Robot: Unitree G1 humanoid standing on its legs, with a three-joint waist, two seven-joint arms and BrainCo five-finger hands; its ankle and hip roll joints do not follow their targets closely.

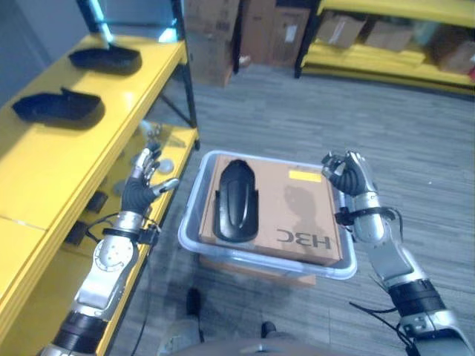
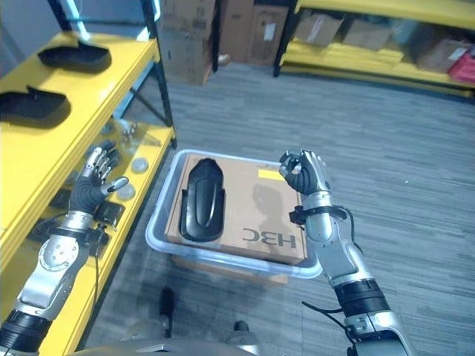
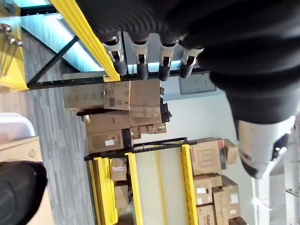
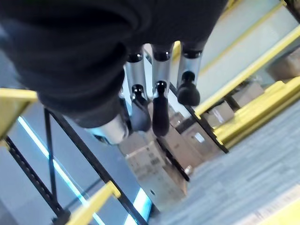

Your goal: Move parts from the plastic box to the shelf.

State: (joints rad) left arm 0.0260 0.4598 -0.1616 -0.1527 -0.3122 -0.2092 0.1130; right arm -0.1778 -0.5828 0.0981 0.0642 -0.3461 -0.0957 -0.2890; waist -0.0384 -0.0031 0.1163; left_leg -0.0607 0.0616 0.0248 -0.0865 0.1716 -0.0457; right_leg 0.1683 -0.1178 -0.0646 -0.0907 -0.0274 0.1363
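Note:
A translucent plastic box (image 1: 188,231) stands on the floor in front of me, with a brown cardboard box (image 1: 297,211) inside. One long black moulded part (image 1: 236,200) lies on the left half of the cardboard. Two similar black parts (image 1: 105,58) (image 1: 56,107) rest on the top board of the yellow shelf (image 1: 44,163) to my left. My left hand (image 1: 145,185) hovers open between the shelf's edge and the box, holding nothing. My right hand (image 1: 347,174) is raised over the box's right rim, its fingers curled and empty.
The lower yellow shelf board carries small metal pieces (image 1: 159,141) and dark items. The plastic box stands on a flat carton (image 1: 252,268). Stacked cardboard boxes (image 1: 245,30) and another yellow rack (image 1: 386,59) stand at the back, across the grey floor.

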